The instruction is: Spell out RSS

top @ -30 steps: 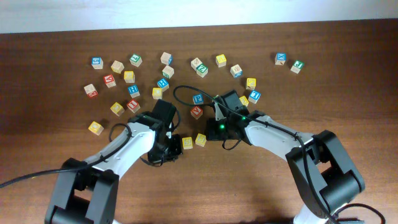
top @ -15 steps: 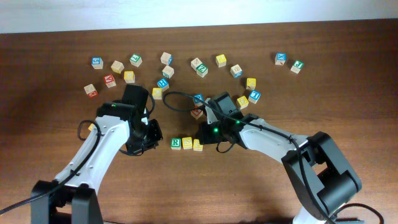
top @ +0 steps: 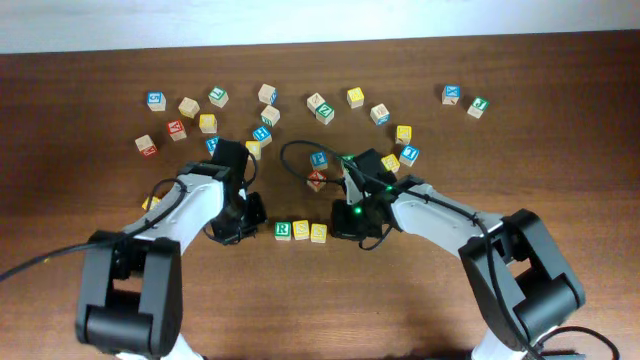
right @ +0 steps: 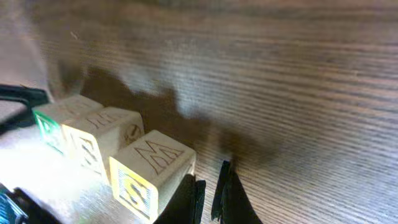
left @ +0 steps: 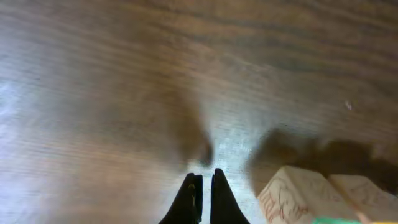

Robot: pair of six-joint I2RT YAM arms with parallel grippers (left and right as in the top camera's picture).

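Three blocks lie in a row at the table's middle: a green R block (top: 283,231), a yellow S block (top: 301,231) and a second yellow S block (top: 318,233). My left gripper (top: 246,214) is shut and empty, just left of the row. In the left wrist view its fingertips (left: 203,185) sit above bare wood, with the row's end block (left: 298,196) at lower right. My right gripper (top: 346,221) is shut and empty, just right of the row. In the right wrist view its fingertips (right: 209,186) are beside the nearest S block (right: 152,171).
Several loose letter blocks are scattered across the back of the table, among them a red one (top: 316,180) and a blue one (top: 318,158) just behind the right arm, and a pair at the far right (top: 465,100). A yellow block (top: 150,205) lies beside the left arm.
The three blocks came together into a tight row. My left gripper let go of the R block and drew back left. My right gripper pushed the last S in, then backed off right.
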